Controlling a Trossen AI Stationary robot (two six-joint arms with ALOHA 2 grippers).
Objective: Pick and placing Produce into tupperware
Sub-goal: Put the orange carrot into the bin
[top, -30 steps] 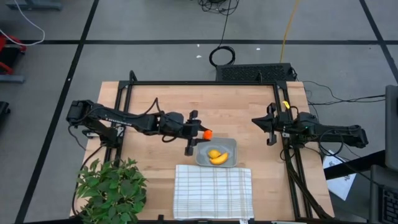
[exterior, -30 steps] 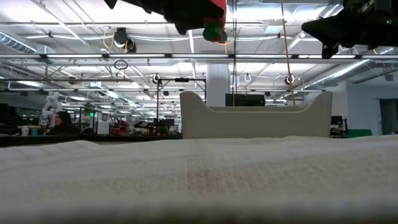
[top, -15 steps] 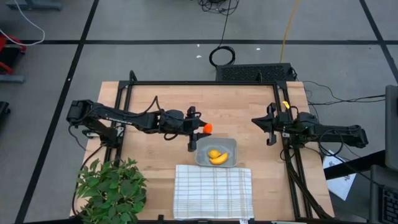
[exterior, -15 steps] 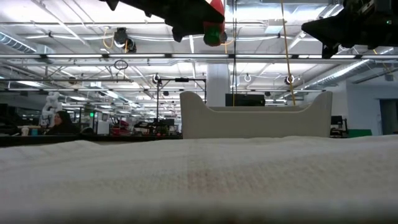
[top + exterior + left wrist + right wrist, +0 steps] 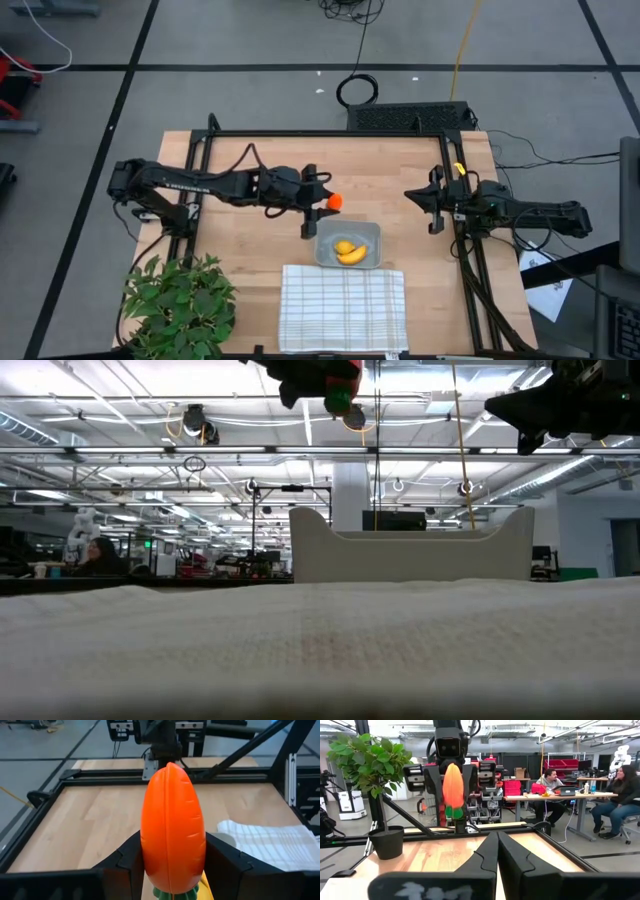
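Observation:
An orange carrot [image 5: 334, 201] with a green top [image 5: 338, 400] hangs in the air, my left gripper [image 5: 322, 204] shut on it, just beyond the far left corner of the tupperware [image 5: 370, 233]. The shallow grey tupperware rests on the table with a yellow banana [image 5: 351, 256] and a yellow lemon-like piece [image 5: 343, 246] lying in it. In the left wrist view the carrot [image 5: 172, 820] fills the middle. My right gripper [image 5: 432, 203] waits shut at the table's right side, its fingers [image 5: 497, 851] together. My left gripper pinches the carrot's lower sides [image 5: 150, 865] between its two fingers [image 5: 125, 867], close above the green top. The fingers come from the table's left, slanting a little downward. The carrot stands upright in the hold, pointed tip up and green top down, lifted clear of table and tupperware.
A white checked cloth [image 5: 343, 308] lies at the near edge, just in front of the tupperware. A leafy green plant [image 5: 180, 300] stands at the near left corner. Black frame rails [image 5: 330, 133] border the table. People sit at desks [image 5: 555, 785] in the room beyond.
My left gripper has risen with the carrot and drifted a little toward the table's far edge, away from the tupperware's corner. Its hold on the carrot is unchanged.

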